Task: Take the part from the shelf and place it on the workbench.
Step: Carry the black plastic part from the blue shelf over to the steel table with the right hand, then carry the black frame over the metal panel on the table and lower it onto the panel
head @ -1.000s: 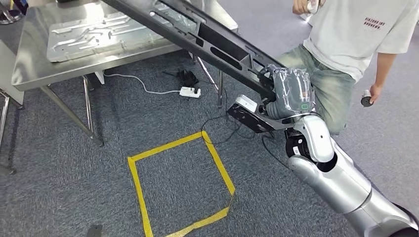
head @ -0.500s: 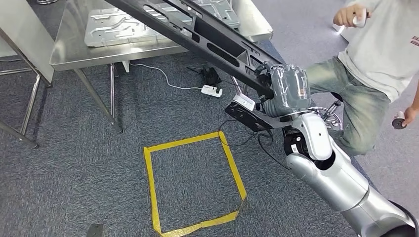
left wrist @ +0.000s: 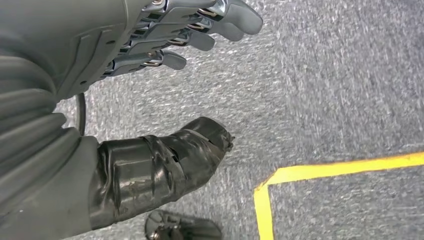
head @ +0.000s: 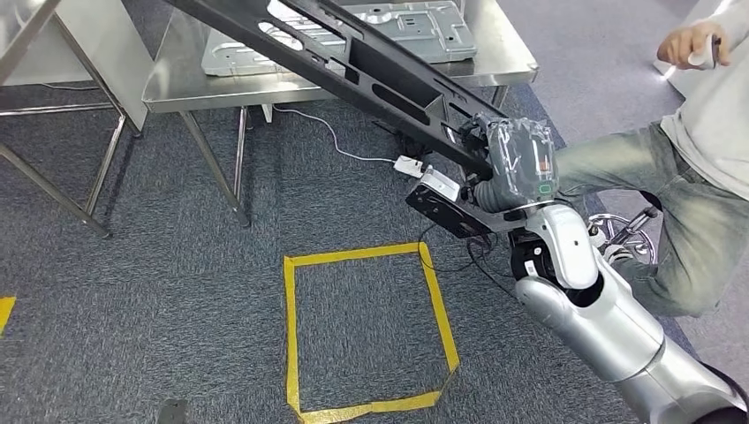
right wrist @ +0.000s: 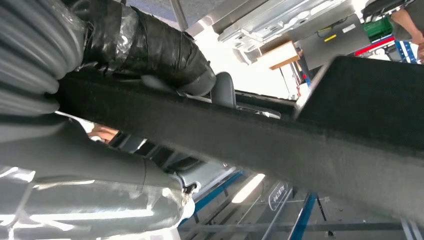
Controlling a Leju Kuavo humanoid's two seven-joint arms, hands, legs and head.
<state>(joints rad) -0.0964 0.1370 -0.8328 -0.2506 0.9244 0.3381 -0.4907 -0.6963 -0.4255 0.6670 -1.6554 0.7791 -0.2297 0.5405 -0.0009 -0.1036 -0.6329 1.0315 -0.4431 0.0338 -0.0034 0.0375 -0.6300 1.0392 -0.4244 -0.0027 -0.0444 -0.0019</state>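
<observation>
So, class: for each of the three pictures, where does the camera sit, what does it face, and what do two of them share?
Head view: high on the body, facing down at carpet, workbench, long black part in the right hand.
Left wrist view: behind the open left hand, facing carpet.
Right wrist view: behind the right hand, facing up along the part.
Head and left wrist views share the yellow tape.

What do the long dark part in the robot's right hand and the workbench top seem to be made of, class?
Long dark part: probably moulded matt black plastic or coated metal; it shows cut-out slots, ribs and no shine. The right hand grips its end. Workbench top: likely bare brushed steel, silvery with soft reflections.
</observation>
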